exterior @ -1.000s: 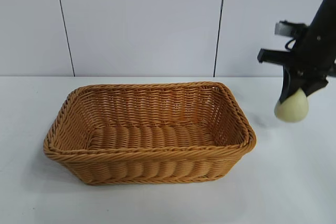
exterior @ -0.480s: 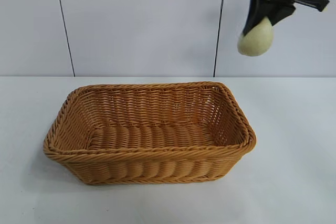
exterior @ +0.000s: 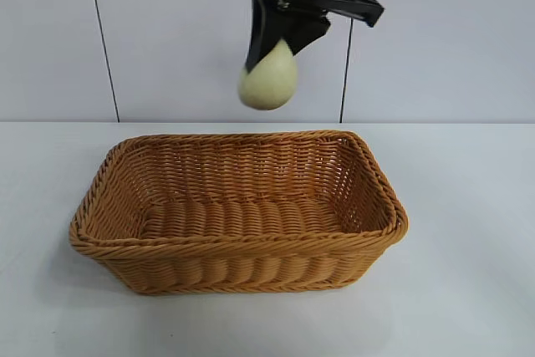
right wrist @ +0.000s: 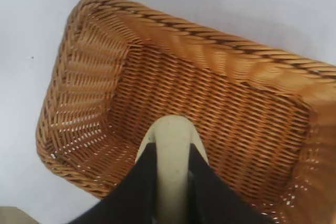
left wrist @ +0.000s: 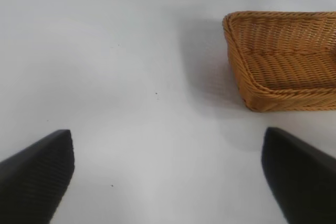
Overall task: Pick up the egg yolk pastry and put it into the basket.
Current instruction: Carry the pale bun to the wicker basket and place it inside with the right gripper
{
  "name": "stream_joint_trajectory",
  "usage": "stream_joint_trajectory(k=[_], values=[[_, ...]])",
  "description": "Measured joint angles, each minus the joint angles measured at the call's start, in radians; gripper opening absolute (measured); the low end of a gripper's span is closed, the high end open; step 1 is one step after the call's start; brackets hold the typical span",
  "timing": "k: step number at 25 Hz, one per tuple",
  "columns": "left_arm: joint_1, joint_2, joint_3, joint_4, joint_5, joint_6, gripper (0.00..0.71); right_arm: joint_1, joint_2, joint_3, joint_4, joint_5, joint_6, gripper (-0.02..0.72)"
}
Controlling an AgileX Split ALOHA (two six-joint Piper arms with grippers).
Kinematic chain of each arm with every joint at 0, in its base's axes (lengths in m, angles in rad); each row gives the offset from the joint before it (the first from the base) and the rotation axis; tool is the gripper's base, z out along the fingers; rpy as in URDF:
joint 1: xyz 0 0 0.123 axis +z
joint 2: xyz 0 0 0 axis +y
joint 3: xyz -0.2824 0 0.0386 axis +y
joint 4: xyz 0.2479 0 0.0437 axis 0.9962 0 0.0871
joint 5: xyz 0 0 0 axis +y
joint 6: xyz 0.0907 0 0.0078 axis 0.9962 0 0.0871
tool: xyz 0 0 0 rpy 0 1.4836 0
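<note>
My right gripper point(exterior: 276, 43) is shut on the egg yolk pastry point(exterior: 267, 81), a pale cream-yellow lump, and holds it high above the basket point(exterior: 238, 244), over its back middle. In the right wrist view the pastry point(right wrist: 172, 150) sits squeezed between the two black fingers point(right wrist: 139, 187), with the basket's woven floor point(right wrist: 231, 108) below it. The basket is orange-brown wicker, rectangular, and has nothing in it. My left gripper point(left wrist: 168, 174) is open and empty above bare table, well apart from the basket's corner point(left wrist: 252, 77).
The basket stands on a white table point(exterior: 468, 290) in front of a white panelled wall point(exterior: 167, 31). Bare table lies on all sides of the basket.
My right gripper has carried the pastry up from beside the basket's right end, then leftward, to a spot above the basket. The basket has not moved.
</note>
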Motion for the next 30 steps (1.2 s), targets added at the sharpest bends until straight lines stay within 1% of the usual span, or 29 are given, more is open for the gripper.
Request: stream_joint_trajectory(k=[2, 6, 11, 13, 18, 20, 22, 25, 27, 28, 30], values=[[0.0, 0.0, 0.0, 0.0, 0.0, 0.0, 0.696, 0.022, 0.036, 0.0, -0.006, -0.008, 0.006, 0.097], [0.0, 0.0, 0.0, 0.0, 0.0, 0.0, 0.696, 0.031, 0.132, 0.0, -0.021, -0.032, 0.01, 0.097], [0.0, 0.0, 0.0, 0.0, 0.0, 0.0, 0.696, 0.031, 0.262, 0.0, -0.065, -0.128, 0.018, 0.097], [0.0, 0.0, 0.0, 0.0, 0.0, 0.0, 0.696, 0.031, 0.301, 0.0, -0.072, -0.161, 0.031, 0.097], [0.0, 0.0, 0.0, 0.0, 0.0, 0.0, 0.696, 0.031, 0.323, -0.004, -0.073, -0.187, 0.044, 0.111], [0.0, 0.0, 0.0, 0.0, 0.0, 0.0, 0.696, 0.031, 0.323, -0.01, -0.073, -0.188, 0.044, 0.158], [0.0, 0.0, 0.0, 0.0, 0.0, 0.0, 0.696, 0.031, 0.323, -0.019, -0.073, -0.182, 0.044, 0.246], [0.0, 0.0, 0.0, 0.0, 0.0, 0.0, 0.696, 0.031, 0.323, -0.055, -0.075, -0.158, 0.044, 0.464], [0.0, 0.0, 0.0, 0.0, 0.0, 0.0, 0.696, 0.031, 0.323, -0.091, -0.079, -0.135, 0.044, 0.574], [0.0, 0.0, 0.0, 0.0, 0.0, 0.0, 0.696, 0.031, 0.323, -0.107, -0.079, -0.126, 0.044, 0.608], [0.0, 0.0, 0.0, 0.0, 0.0, 0.0, 0.696, 0.031, 0.323, -0.15, -0.081, -0.098, 0.044, 0.638]])
